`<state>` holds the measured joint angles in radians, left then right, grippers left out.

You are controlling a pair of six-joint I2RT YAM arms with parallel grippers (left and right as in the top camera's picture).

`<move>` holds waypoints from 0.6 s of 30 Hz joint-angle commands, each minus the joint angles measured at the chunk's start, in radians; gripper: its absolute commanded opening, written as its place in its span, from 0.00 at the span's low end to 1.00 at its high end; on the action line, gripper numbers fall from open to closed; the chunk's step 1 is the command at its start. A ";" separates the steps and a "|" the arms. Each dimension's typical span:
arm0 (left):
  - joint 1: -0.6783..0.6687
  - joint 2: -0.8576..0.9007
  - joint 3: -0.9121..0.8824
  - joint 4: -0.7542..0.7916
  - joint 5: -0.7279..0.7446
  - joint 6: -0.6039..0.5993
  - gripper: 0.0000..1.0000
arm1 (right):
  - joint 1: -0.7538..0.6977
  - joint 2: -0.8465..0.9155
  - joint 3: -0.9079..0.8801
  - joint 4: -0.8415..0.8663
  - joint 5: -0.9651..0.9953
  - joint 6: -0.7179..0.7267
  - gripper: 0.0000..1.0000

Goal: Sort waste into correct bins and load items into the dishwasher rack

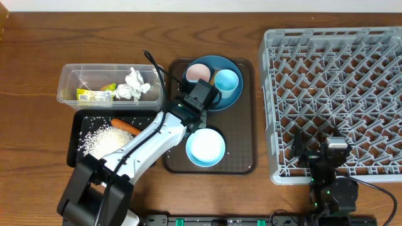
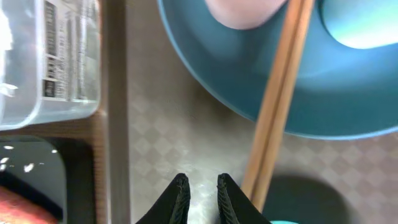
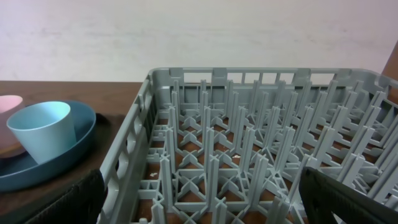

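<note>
Long white shell on the left arm [image 1: 147, 141], black at its joints and blocky near base. Boxy black wrist housing, a thin black cable [image 1: 161, 78] running off its far side. On the left gripper [image 2: 202, 196], two slim black tapered fingers [image 2: 179, 199] with a dull sheen. All black on the right arm [image 1: 331, 172], compact. Matte black wedge fingers on the right gripper [image 3: 202, 180].

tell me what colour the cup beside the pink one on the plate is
The cup is light blue, clearest in the right wrist view.
</note>
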<state>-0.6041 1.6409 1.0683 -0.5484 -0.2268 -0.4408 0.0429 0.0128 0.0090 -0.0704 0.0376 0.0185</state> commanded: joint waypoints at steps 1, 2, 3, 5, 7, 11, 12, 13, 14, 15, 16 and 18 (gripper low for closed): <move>0.000 0.005 -0.005 0.001 0.092 0.002 0.19 | 0.009 0.000 -0.003 -0.001 0.003 0.003 0.99; 0.000 0.005 -0.005 0.000 0.119 0.003 0.19 | 0.009 0.000 -0.003 -0.001 0.003 0.003 0.99; 0.000 0.005 -0.005 -0.003 0.138 0.003 0.19 | 0.009 0.000 -0.003 -0.001 0.003 0.003 0.99; 0.000 0.005 -0.005 -0.011 0.150 0.003 0.18 | 0.009 0.000 -0.003 -0.001 0.003 0.003 0.99; 0.000 0.005 -0.005 -0.019 0.153 0.003 0.19 | 0.009 0.000 -0.003 -0.001 0.003 0.003 0.99; 0.000 0.005 -0.004 -0.021 0.187 0.003 0.19 | 0.009 0.000 -0.003 -0.001 0.003 0.003 0.99; 0.000 0.005 -0.004 -0.020 0.204 0.003 0.18 | 0.009 0.000 -0.003 -0.001 0.003 0.003 0.99; 0.000 0.005 -0.004 -0.017 0.224 0.003 0.19 | 0.009 0.000 -0.003 -0.001 0.003 0.003 0.99; 0.000 0.005 -0.004 -0.013 0.251 0.003 0.19 | 0.009 0.000 -0.003 -0.001 0.003 0.003 0.99; 0.000 0.004 -0.004 -0.010 0.274 0.003 0.19 | 0.009 0.000 -0.003 -0.001 0.003 0.003 0.99; 0.000 0.003 -0.004 -0.006 0.299 0.003 0.19 | 0.009 0.000 -0.003 -0.001 0.003 0.003 0.99; 0.000 -0.002 -0.004 -0.003 0.328 0.003 0.19 | 0.009 0.000 -0.003 -0.001 0.003 0.003 0.99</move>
<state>-0.6041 1.6409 1.0683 -0.5549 0.0196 -0.4408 0.0429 0.0128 0.0090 -0.0704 0.0376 0.0185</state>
